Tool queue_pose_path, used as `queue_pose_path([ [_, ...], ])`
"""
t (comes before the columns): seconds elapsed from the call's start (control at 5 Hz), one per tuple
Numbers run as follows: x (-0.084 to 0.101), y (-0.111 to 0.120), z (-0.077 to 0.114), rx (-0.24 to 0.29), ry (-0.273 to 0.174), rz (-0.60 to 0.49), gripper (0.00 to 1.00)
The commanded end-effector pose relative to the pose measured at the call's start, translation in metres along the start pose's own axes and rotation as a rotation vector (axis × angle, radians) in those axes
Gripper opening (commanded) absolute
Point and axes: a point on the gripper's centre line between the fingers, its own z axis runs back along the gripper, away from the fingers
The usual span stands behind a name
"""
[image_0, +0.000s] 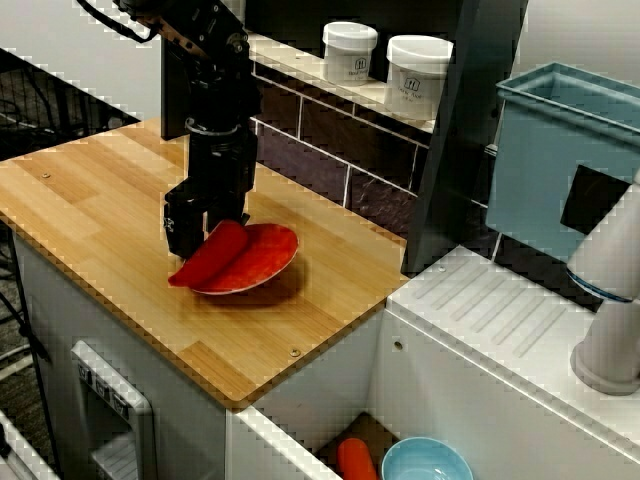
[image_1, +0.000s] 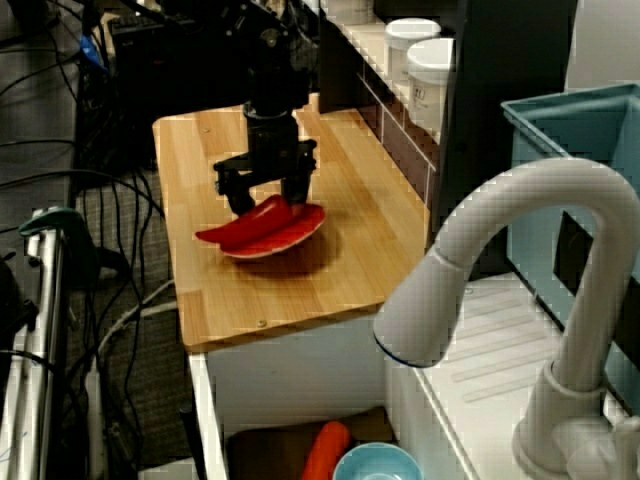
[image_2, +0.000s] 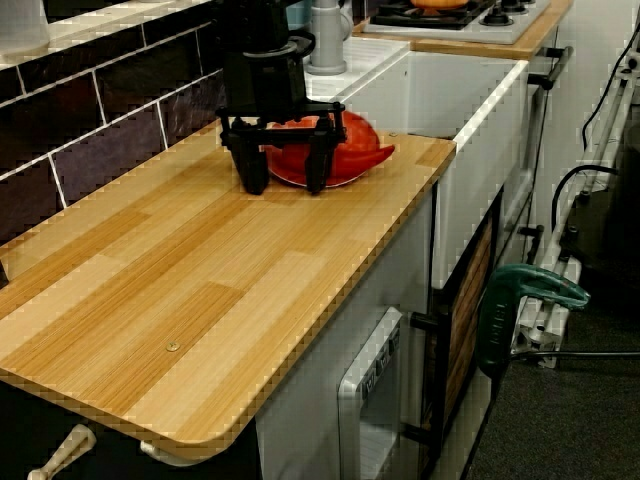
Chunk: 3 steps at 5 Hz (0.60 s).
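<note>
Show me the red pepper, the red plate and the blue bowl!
red pepper (image_0: 205, 260), side view, its middle.
red plate (image_0: 283, 256), side view, its right rim.
blue bowl (image_0: 425, 463), side view, its inside.

A: Clearance around the gripper (image_2: 283, 165)?
B: In the view along the counter, the wooden counter (image_2: 200, 290) is bare from its near end up to the plate. Wide approach from there. The front edge is free too.
A: Blockers?
B: Tiled wall (image_0: 330, 140) close behind. The ledge above it carries one white jar (image_0: 350, 50) and a second jar (image_0: 418, 75). Dark post (image_0: 455, 150) stands at the sink end, near the red plate (image_0: 265, 262). Pepper (image_0: 210, 255) overhangs the plate rim toward the front edge.
A: Sink side?
B: Counter drops off into the sink (image_0: 310, 390). Faucet (image_1: 530, 195) and blue bin (image_0: 540, 170) stand beyond it, well apart from the plate.
</note>
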Motion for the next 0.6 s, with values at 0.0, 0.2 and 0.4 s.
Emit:
queue_pose_path([
  [0.0, -0.0035, 0.0010, 0.0134, 0.047, 0.006, -0.014, 1.00],
  [0.2, -0.0007, -0.0030, 0.0136, 0.044, 0.008, -0.018, 1.00],
  [0.4, 0.0012, -0.0067, 0.0134, 0.043, 0.010, -0.018, 1.00],
])
